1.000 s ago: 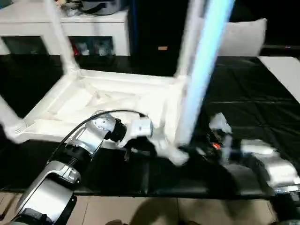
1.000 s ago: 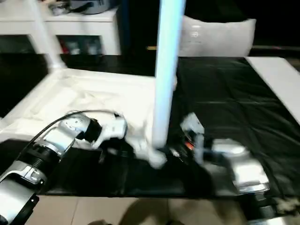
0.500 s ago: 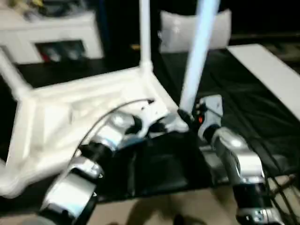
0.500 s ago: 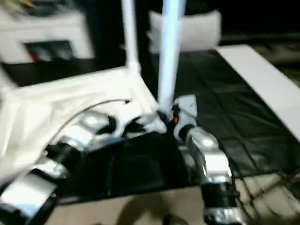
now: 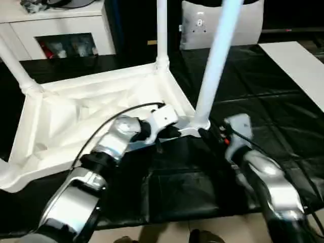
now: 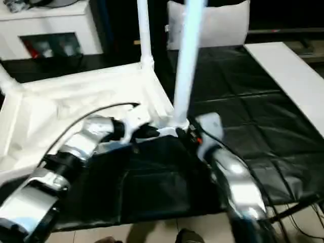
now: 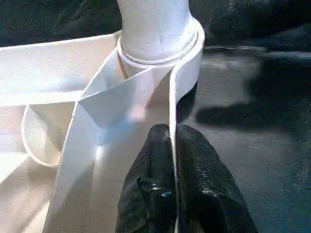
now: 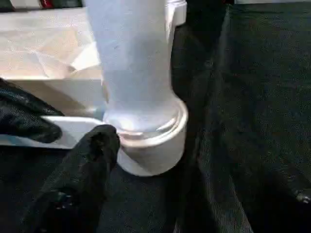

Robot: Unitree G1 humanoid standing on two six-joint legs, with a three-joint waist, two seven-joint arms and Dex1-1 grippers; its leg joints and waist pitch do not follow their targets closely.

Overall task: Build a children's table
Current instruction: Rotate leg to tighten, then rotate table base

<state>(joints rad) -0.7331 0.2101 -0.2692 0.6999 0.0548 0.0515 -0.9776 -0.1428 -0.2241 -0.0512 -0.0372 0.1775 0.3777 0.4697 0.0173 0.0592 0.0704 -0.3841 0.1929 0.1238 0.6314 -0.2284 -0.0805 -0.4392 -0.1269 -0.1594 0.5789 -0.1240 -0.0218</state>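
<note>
The children's table lies upside down on a black cloth, its ribbed underside facing up. White legs stand in its corner sockets: one at the near right corner, one at the far corner and one at the left. My left gripper is shut on the table's thin rim wall just beside the near right socket. My right gripper is open at the base of that leg. One black finger sits beside the socket collar.
A white cabinet with glass doors stands at the back left. A white cushion-like bag is behind the table. A flat white board lies at the right on the black cloth. Pale floor runs along the near edge.
The camera has swung, shifting the whole picture. My right arm has drawn in close to the near right leg's base. The left gripper stays on the rim.
</note>
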